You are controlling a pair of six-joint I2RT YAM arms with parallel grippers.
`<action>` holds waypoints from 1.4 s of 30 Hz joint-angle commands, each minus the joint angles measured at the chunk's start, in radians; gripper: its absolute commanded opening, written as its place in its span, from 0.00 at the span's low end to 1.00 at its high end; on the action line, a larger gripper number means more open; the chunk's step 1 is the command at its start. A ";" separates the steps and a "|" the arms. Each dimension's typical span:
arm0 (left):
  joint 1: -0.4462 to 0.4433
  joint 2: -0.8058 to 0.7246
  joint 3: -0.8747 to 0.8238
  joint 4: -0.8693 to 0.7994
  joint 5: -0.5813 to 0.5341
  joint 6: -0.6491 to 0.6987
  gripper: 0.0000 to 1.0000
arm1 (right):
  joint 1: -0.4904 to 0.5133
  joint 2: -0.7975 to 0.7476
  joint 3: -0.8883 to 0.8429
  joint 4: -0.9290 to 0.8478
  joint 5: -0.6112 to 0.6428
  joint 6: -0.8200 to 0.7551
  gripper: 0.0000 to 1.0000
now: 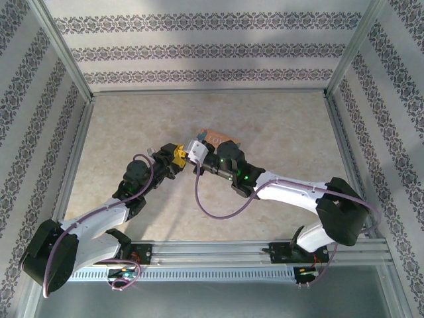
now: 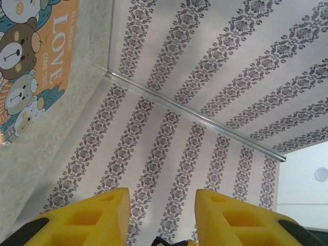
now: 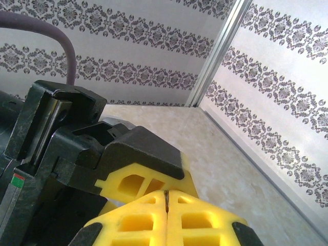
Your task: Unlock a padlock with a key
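One slim grey metal key point(image 3: 166, 201) shows edge-on as a thin dark sliver, pinched in the seam between the two pads of the right gripper point(image 3: 166, 193). Its fingers point(image 3: 138, 223) are blocky yellow plastic moulded with rectangular hollows, and they are clenched flat against each other on the key. Where the padlock is I cannot tell.

The left gripper point(image 2: 161, 197) stands released. Its two yellow fingers point(image 2: 97, 215), of the same hollowed plastic, are partly open with bare patterned wall between them. In the right wrist view its matt black angular housing and one yellow finger sit just beside the right fingertips.

From above, both grippers meet tip to tip over the middle of the table point(image 1: 278, 126), a pale beige surface with a faint mottled, stone-like grain. Just beyond them lies a flat rectangular cardboard box point(image 1: 213, 137) with an orange side. The left wrist view shows its printed lid with cartoon bears and the white word "LOVE" point(image 2: 36, 56).

The arms have glossy white shells with bulky black joints. A smooth purple cable point(image 1: 211, 211) droops in a loop beneath the right arm, and another runs along the left arm.

White wallpaper point(image 1: 199, 53) with bands of grey damask ornament covers the surrounding walls. Brushed aluminium rails point(image 1: 344, 66) edge the corners and the table's rim.
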State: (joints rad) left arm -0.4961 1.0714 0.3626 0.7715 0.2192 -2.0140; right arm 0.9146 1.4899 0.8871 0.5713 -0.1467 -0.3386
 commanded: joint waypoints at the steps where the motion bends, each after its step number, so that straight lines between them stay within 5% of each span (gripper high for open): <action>1: -0.019 -0.018 -0.013 0.035 0.025 -0.012 0.38 | 0.027 0.003 -0.001 0.045 -0.034 0.028 0.00; 16: -0.019 -0.021 -0.040 0.047 -0.011 -0.035 0.53 | 0.038 -0.027 -0.062 0.045 -0.011 0.050 0.00; 42: -0.019 -0.022 -0.036 0.009 -0.020 -0.012 0.20 | 0.050 -0.060 -0.120 0.070 0.030 0.075 0.00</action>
State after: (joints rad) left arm -0.4980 1.0618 0.3309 0.7704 0.2066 -2.0319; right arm 0.9585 1.4532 0.7784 0.6155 -0.1310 -0.2852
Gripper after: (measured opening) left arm 0.213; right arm 0.051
